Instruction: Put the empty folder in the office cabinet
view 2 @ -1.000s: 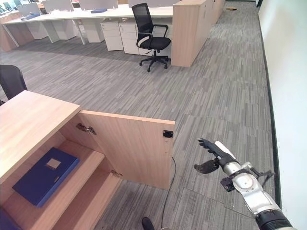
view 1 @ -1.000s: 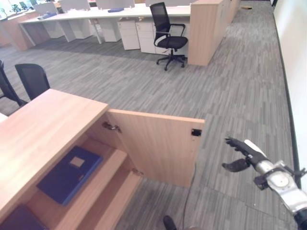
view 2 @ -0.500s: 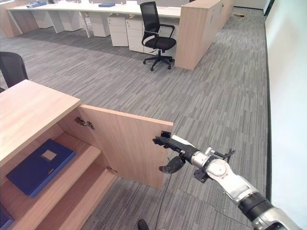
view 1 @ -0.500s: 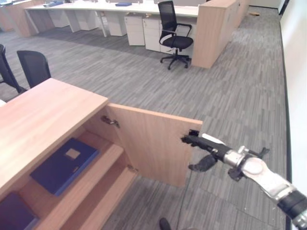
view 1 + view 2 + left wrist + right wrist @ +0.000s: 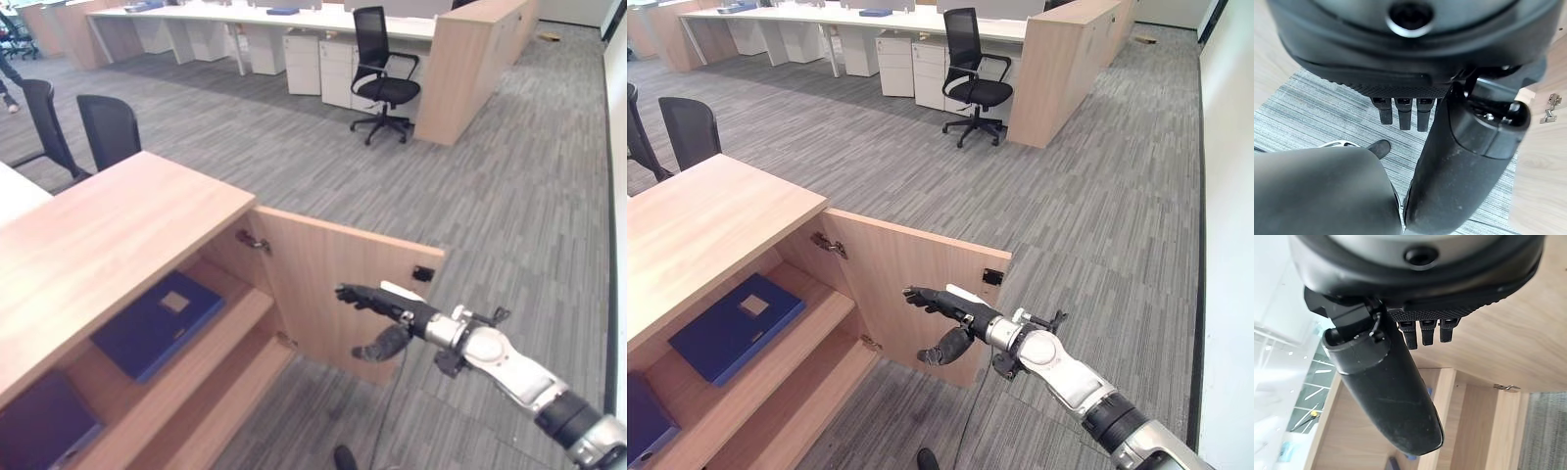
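Light wooden office cabinet [image 5: 118,225] stands with its wooden door [image 5: 333,284] open. Flat blue folder [image 5: 157,324] lies on the upper shelf [image 5: 230,318] inside, well apart from the right hand [image 5: 387,305], which reaches in front of the door's inner face, fingers straight, holding nothing.

cabinet [image 5: 127,220]: pale matt wood grain | folder [image 5: 159,323]: smooth blue plastic | floor [image 5: 490,196]: grey ribbed carpet

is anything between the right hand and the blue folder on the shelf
No: the open cabinet door is not between them. The right hand reaches out, fingers straight, at the door's inner face, while the folder lies on the shelf inside the cabinet.
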Controlling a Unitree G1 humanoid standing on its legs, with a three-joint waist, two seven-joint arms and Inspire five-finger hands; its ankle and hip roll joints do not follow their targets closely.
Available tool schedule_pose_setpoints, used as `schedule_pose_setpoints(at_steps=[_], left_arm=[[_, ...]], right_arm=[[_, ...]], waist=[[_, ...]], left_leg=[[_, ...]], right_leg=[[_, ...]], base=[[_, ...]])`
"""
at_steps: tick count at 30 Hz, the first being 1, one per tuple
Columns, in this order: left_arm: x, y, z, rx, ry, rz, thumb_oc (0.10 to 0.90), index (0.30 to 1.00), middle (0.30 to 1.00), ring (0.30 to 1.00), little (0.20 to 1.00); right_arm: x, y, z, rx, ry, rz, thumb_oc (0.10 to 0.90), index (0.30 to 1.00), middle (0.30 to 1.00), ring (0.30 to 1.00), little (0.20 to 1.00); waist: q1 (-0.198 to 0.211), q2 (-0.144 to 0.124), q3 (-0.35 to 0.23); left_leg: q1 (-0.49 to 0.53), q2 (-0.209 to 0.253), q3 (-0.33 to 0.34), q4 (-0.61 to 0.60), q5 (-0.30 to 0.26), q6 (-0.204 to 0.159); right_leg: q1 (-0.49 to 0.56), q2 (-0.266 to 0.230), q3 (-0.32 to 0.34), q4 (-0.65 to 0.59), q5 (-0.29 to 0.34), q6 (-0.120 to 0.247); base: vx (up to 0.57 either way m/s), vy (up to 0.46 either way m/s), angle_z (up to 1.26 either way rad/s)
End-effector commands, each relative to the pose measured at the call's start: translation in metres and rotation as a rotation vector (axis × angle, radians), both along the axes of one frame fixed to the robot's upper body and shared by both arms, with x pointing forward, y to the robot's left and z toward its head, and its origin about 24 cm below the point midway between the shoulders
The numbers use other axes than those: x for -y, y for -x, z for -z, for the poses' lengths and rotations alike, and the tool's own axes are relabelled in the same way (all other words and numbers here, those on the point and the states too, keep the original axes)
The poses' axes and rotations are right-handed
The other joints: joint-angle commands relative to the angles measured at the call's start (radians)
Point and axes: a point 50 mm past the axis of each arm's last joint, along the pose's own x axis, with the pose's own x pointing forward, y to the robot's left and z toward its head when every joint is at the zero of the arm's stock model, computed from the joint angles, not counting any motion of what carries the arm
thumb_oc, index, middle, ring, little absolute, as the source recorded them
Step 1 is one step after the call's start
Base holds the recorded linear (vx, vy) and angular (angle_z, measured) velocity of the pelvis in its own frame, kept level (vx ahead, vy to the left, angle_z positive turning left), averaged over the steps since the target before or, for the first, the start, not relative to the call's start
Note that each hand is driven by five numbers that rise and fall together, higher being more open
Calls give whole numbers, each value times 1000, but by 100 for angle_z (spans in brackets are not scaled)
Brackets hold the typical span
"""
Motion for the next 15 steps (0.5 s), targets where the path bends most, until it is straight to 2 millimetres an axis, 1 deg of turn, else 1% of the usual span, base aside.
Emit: schedule_pose_setpoints(at_steps=[1,2,4,5,6,7,9,12,13,15], left_arm=[[-19,7,-2,-24,-40,19,800,900,900,900,900],[-19,7,-3,-21,-38,18,800,900,900,900,900],[-19,8,-2,-19,-28,17,800,900,900,900,900],[-19,8,-2,-19,-28,17,800,900,900,900,900],[-19,7,-2,-15,-21,10,800,900,900,900,900],[-19,7,-2,-15,-18,7,800,900,900,900,900],[-19,8,-2,-13,-11,-6,800,900,900,900,900],[-19,9,-2,-13,-5,-30,800,900,900,900,900],[-19,9,-2,-13,-5,-30,800,900,900,900,900],[-20,11,-2,-12,2,-46,800,900,900,900,900]], right_arm=[[3,-6,-16,67,-82,14,800,900,900,900,900],[9,-2,-7,35,-57,27,800,900,900,900,900],[30,10,13,-49,2,85,800,900,900,900,900],[30,10,13,-49,2,86,800,900,900,900,900],[56,21,32,-117,56,185,800,900,900,900,900],[71,27,42,-154,75,254,800,900,900,900,900],[100,39,55,-202,123,383,800,900,900,900,900],[143,53,61,-228,179,580,800,900,900,900,900],[143,53,61,-228,179,581,800,900,900,900,900],[176,65,59,-233,199,731,800,900,900,900,900]], waist=[[0,-66,-38],[-3,-66,-36],[-11,-65,-34],[-10,-65,-34],[-19,-65,-32],[-26,-65,-31],[-37,-65,-31],[-56,-66,-33],[-55,-65,-33],[-69,-65,-35]], left_leg=[[49,-57,22,90,-139,49],[49,-56,21,90,-138,49],[47,-55,19,89,-138,49],[47,-55,19,89,-138,49],[46,-56,18,89,-137,48],[46,-56,20,87,-137,48],[46,-58,22,84,-137,48],[45,-58,30,82,-137,48],[46,-58,30,82,-137,48],[47,-58,34,78,-136,48]], right_leg=[[71,-58,61,-26,-103,109],[71,-59,60,-26,-103,109],[71,-61,57,-26,-104,110],[71,-61,57,-26,-104,110],[71,-61,56,-26,-104,112],[69,-61,58,-26,-104,113],[66,-61,60,-26,-103,115],[61,-58,69,-26,-101,116],[61,-58,69,-26,-101,116],[58,-56,74,-26,-98,118]], base=[[-1,8,8],[-5,6,9],[2,6,5],[0,0,0],[3,8,3],[8,11,8],[5,5,2],[15,-1,-9],[18,-3,-12],[22,-1,-17]])
